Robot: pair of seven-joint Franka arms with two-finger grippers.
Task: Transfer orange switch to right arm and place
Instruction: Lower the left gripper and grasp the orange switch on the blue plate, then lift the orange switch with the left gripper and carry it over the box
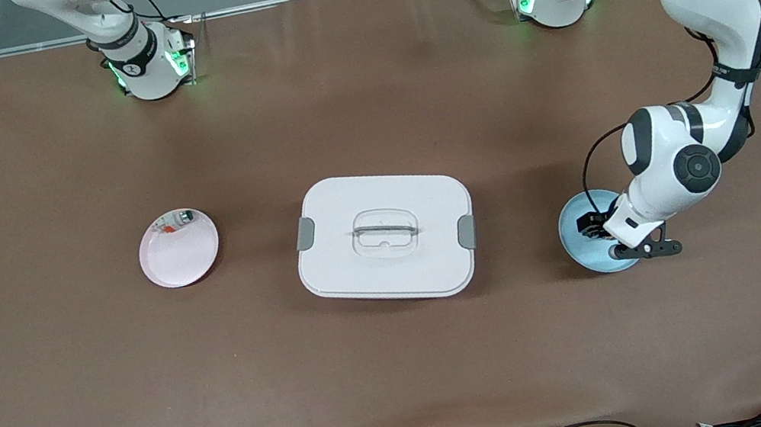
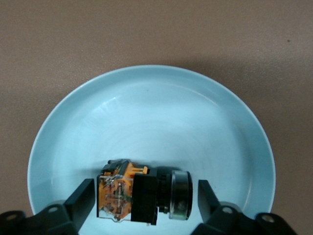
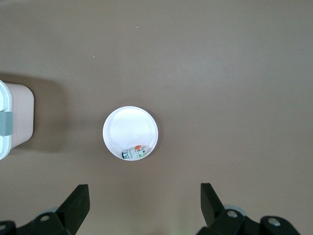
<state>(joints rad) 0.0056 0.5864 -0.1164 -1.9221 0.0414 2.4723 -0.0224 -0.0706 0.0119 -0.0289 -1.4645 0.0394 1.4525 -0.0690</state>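
Observation:
The orange switch (image 2: pixel 142 196) lies on its side in the blue plate (image 2: pixel 146 112), its orange body and black barrel showing. My left gripper (image 2: pixel 145 193) is down in that plate (image 1: pixel 582 251) with its open fingers on either side of the switch, a small gap at each end. In the front view the left gripper (image 1: pixel 593 224) hides the switch. My right gripper (image 3: pixel 144 193) is open and empty, high over the pink plate (image 3: pixel 129 128); its fingers show at the left edge of the front view.
The pink plate (image 1: pixel 180 251) holds a small white-and-green piece (image 1: pixel 180 219) at its rim. A white lidded box (image 1: pixel 384 236) with a handle and grey latches stands between the two plates.

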